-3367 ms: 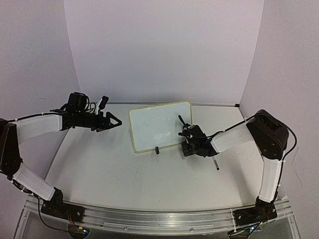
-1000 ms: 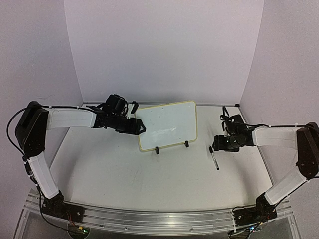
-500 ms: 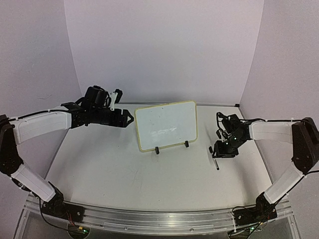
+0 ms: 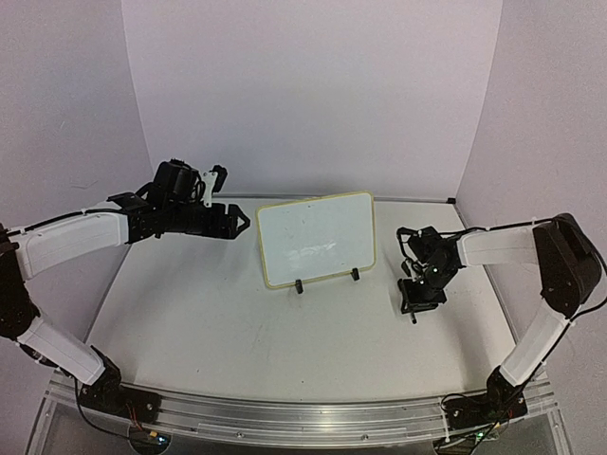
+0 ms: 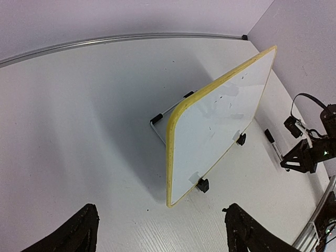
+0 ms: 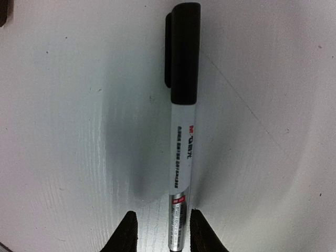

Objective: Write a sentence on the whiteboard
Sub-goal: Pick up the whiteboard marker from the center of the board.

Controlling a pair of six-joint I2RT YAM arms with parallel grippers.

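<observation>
Picking up the pen is the step in hand. The right gripper (image 6: 164, 224) straddles the capped marker (image 6: 182, 131) lying right of the whiteboard (image 4: 318, 237), jaws narrowly apart, not yet clamped. The left gripper (image 5: 160, 231) hovers left of the whiteboard, wide open and empty. The whiteboard carries no sentence. The next move calls for closing squarely, lifting, then uncapping.

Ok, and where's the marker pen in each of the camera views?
Top external: I cannot make it out; it would be under the right gripper, just right of the whiteboard.
Left wrist: the marker lies flat at the right, between the whiteboard and the right gripper.
Right wrist: centre of the picture, black cap pointing away, barrel end between the open fingers.
Shared landmark: the right gripper, at the marker's barrel end.
</observation>
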